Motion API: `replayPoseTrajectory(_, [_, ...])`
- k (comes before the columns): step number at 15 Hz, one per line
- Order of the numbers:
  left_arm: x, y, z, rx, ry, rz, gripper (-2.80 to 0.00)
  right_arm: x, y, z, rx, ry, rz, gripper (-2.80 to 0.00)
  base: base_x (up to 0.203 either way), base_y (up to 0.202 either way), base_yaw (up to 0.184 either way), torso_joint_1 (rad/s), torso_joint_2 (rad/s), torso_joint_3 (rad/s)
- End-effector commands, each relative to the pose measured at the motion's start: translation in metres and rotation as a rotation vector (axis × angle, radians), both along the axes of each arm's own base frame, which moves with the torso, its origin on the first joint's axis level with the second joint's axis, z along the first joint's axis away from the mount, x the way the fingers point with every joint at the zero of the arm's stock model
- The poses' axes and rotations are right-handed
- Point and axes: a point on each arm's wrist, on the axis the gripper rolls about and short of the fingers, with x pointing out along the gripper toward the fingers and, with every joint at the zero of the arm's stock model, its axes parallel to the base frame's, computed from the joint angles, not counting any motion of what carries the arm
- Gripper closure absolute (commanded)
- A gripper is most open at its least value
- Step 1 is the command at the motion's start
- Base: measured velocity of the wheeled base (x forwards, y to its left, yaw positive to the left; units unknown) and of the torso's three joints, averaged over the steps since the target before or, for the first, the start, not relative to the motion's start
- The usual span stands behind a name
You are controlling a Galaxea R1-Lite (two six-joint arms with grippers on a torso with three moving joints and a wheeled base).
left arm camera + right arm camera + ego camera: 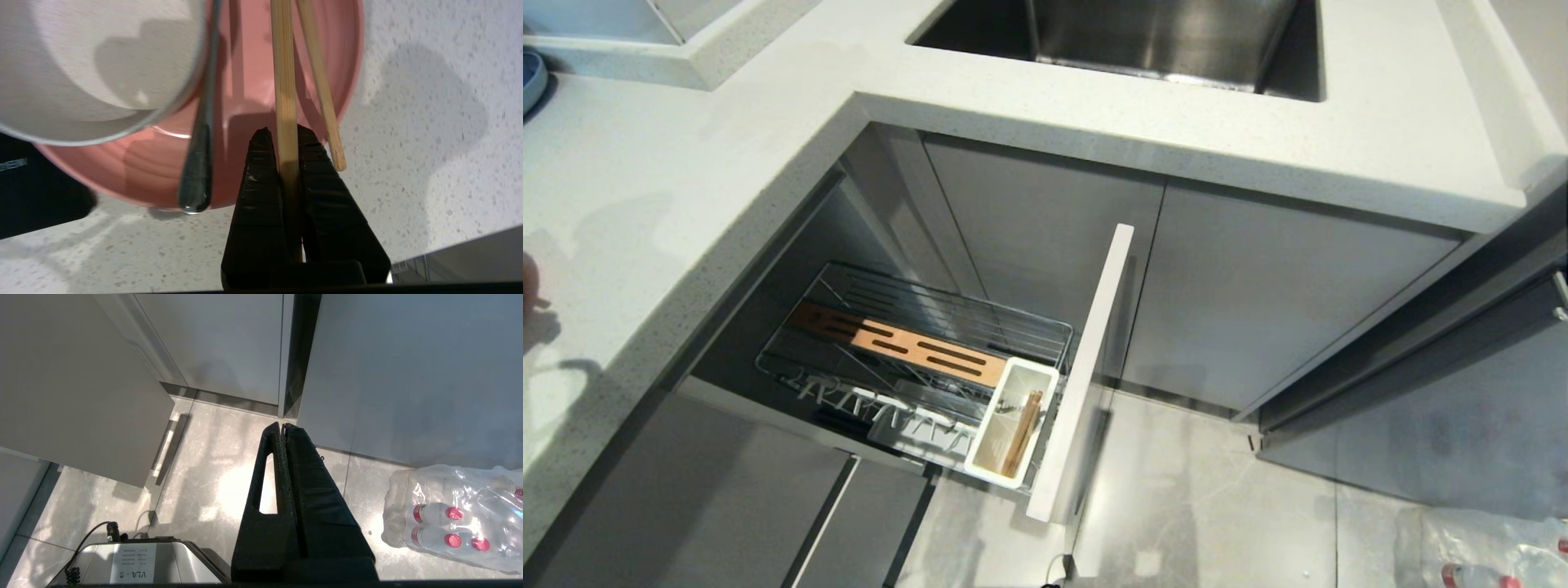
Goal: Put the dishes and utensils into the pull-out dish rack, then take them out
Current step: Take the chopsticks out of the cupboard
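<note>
In the left wrist view my left gripper [284,132] is shut on one light wooden chopstick [284,77], which reaches out over the pale-pink plate [155,171] on the speckled counter. A second chopstick [322,94] lies across the plate's rim beside it. The grey metal spoon [199,167] also rests on the plate, next to the white bowl [81,61]. The head view shows the pull-out dish rack [915,359] drawn out below the counter. Its white caddy [1013,425] has wooden sticks [1023,445] in it. My right gripper [283,425] hangs shut and empty above the floor.
The rack's pale front panel [1086,367] stands out into the aisle. A steel sink [1143,33] is set in the counter [645,204] behind. A blue-grey plate [531,77] shows at the far left. A wrapped pack of bottles [453,518] lies on the floor.
</note>
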Motion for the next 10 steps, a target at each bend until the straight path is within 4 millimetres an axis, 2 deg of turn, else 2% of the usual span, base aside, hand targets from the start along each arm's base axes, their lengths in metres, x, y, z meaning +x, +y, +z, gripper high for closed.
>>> replayPoseTrajectory(1, [0.008, 0.004, -0.005, -0.027, 0.023, -0.028, 0.00, 0.000, 0.000, 0.000, 0.000, 0.002, 0.000, 0.00, 0.000, 0.000, 0.000, 0.000, 0.00, 0.000])
replayPoseTrajectory(10, [0.018, 0.017, -0.015, -0.042, 0.050, -0.011, 0.00, 0.000, 0.000, 0.000, 0.000, 0.002, 0.000, 0.00, 0.000, 0.000, 0.000, 0.000, 0.00, 0.000])
